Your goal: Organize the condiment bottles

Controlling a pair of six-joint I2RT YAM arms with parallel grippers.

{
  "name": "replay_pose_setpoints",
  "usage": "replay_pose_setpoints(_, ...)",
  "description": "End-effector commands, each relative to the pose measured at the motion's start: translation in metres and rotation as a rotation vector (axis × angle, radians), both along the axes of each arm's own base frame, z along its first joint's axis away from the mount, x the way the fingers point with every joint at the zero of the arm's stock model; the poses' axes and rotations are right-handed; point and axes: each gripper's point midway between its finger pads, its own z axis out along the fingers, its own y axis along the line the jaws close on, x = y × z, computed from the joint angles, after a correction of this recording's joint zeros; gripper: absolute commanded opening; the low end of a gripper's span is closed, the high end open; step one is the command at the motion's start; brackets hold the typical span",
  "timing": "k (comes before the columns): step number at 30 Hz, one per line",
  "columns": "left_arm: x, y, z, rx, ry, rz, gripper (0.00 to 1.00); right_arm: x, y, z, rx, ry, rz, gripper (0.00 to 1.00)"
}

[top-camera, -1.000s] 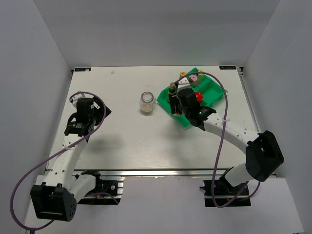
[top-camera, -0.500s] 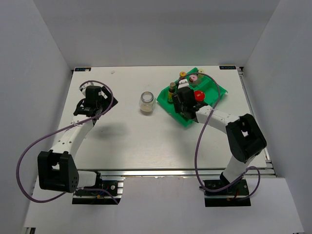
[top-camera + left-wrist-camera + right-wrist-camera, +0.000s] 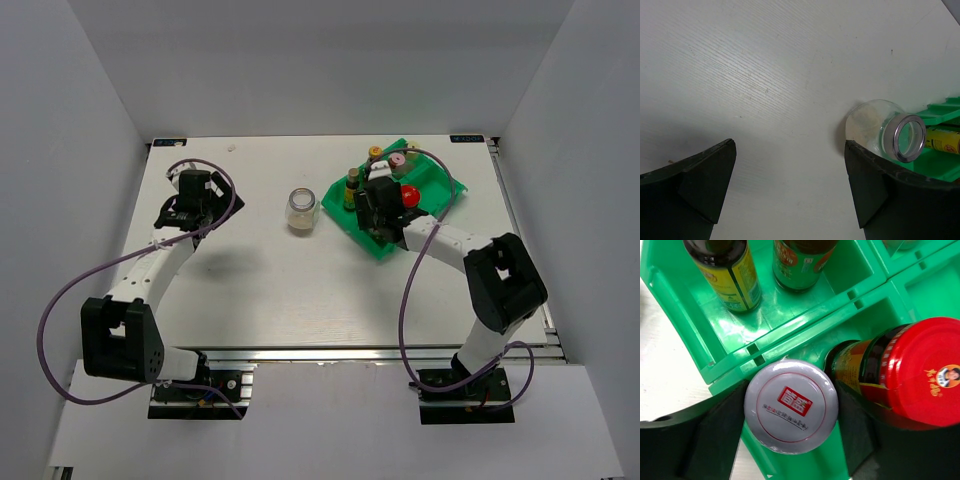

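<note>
While the right arm has drawn its elbow in over the last second, the right claw (image 3: 372,205) has come down. It is now low over the green four-compartment plastic tray (image 3: 440,185), which sits askew by the far right corner of the white table (image 3: 250,290). Its jaws are mostly open and lie against both sides of the round silver-lidded jar (image 3: 791,412). That jar is down inside a tray compartment, just beside the dark jar with the red lid (image 3: 920,377). In the next compartment stand a dark bottle with a yellow label (image 3: 732,275) and a dark bottle with a green label (image 3: 800,260).

The left arm has moved too. The left claw (image 3: 190,198) has gone from beside the left edge up toward the far left corner. It hangs there spread wide with nothing between the jaws. Its camera looks across bare table at the wide clear glass jar (image 3: 885,132). This jar stands alone near the middle of the far edge, just beside the tray's left corner.

I judge that the silver-lidded jar is as good as placed and only needs letting go. The wide clear glass jar looks to be the one bottle left outside the tray. The left claw seems to be lining up on it, though the two are well apart.
</note>
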Motion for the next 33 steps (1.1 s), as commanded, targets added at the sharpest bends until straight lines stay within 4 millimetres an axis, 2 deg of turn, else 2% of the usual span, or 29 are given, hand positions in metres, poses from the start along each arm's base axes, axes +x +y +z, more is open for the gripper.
replay_pose_setpoints(1, 0.010, -0.004, 0.025, -0.003, -0.066, -0.016, 0.98, 0.019, 0.010, 0.072, 0.113, -0.168, -0.011, 0.75)
replay_pose_setpoints(8, 0.013, -0.005, 0.030, 0.004, -0.068, -0.016, 0.98, 0.014, 0.015, 0.102, 0.153, -0.202, 0.031, 0.84)
replay_pose_setpoints(10, 0.012, -0.005, 0.032, 0.004, -0.071, -0.015, 0.98, 0.008, 0.025, 0.117, 0.186, -0.212, 0.103, 0.85)
replay_pose_setpoints(11, 0.012, -0.005, 0.030, 0.005, -0.068, -0.016, 0.98, 0.004, 0.030, 0.123, 0.195, -0.216, 0.141, 0.89)
replay_pose_setpoints(13, 0.010, -0.006, 0.030, 0.005, -0.077, -0.021, 0.98, -0.010, 0.051, 0.139, 0.220, -0.230, 0.279, 0.89)
replay_pose_setpoints(16, 0.005, -0.004, 0.026, 0.017, -0.066, -0.025, 0.98, -0.032, 0.084, 0.147, 0.219, -0.229, 0.458, 0.89)
replay_pose_setpoints(19, 0.003, -0.003, 0.026, 0.028, -0.063, -0.032, 0.98, -0.042, 0.115, 0.148, 0.209, -0.226, 0.546, 0.89)
replay_pose_setpoints(20, 0.003, -0.003, 0.027, 0.029, -0.068, -0.035, 0.98, -0.038, 0.124, 0.163, 0.226, -0.247, 0.552, 0.89)
replay_pose_setpoints(21, 0.001, -0.002, 0.025, 0.032, -0.062, -0.037, 0.98, -0.035, 0.130, 0.144, 0.207, -0.186, 0.552, 0.89)
replay_pose_setpoints(23, -0.003, -0.001, 0.026, 0.038, -0.063, -0.032, 0.98, -0.025, 0.147, 0.139, 0.229, -0.159, 0.558, 0.89)
replay_pose_setpoints(26, -0.008, 0.004, 0.023, 0.057, -0.057, -0.020, 0.98, -0.010, 0.158, 0.128, 0.205, -0.126, 0.554, 0.89)
replay_pose_setpoints(28, -0.010, 0.010, 0.022, 0.083, -0.052, -0.003, 0.98, 0.004, 0.169, 0.115, 0.166, -0.115, 0.573, 0.89)
replay_pose_setpoints(29, -0.012, 0.012, 0.020, 0.089, -0.047, 0.004, 0.98, 0.009, 0.175, 0.096, 0.141, -0.085, 0.587, 0.89)
replay_pose_setpoints(30, -0.013, 0.014, 0.018, 0.098, -0.041, 0.009, 0.98, 0.018, 0.181, 0.108, 0.141, -0.110, 0.592, 0.89)
replay_pose_setpoints(32, -0.013, 0.014, 0.016, 0.102, -0.036, 0.008, 0.98, 0.024, 0.185, 0.086, 0.110, -0.055, 0.588, 0.89)
replay_pose_setpoints(33, -0.013, 0.014, 0.015, 0.103, -0.036, 0.008, 0.98, 0.026, 0.187, 0.085, 0.110, -0.053, 0.589, 0.89)
